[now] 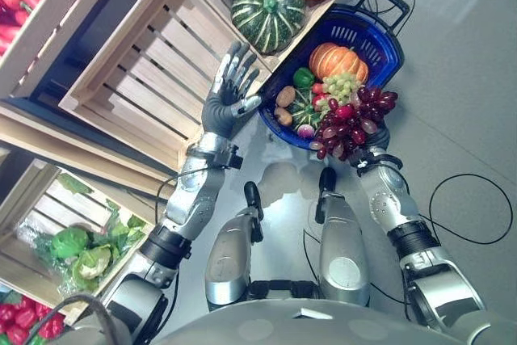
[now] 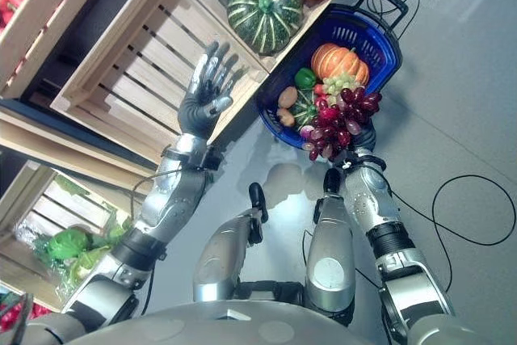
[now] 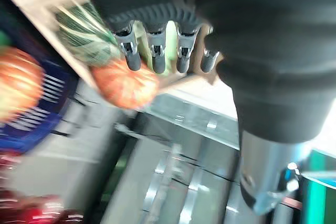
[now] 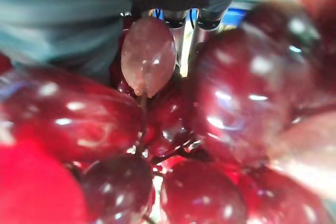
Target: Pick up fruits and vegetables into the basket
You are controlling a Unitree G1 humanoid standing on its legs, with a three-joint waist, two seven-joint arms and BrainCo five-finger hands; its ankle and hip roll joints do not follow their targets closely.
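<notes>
your right robot hand (image 1: 367, 151) sits buried under the red grapes (image 1: 351, 119), grip unclear, at the basket (image 1: 380, 42) rim to drop them; left robot hand (image 1: 230, 90) is splayed, holding nothing.

Silver-grey arms are gleaming here. The left hand (image 1: 229, 90) is showing silver fingers, dark tips and a dark ribbed cover.
</notes>
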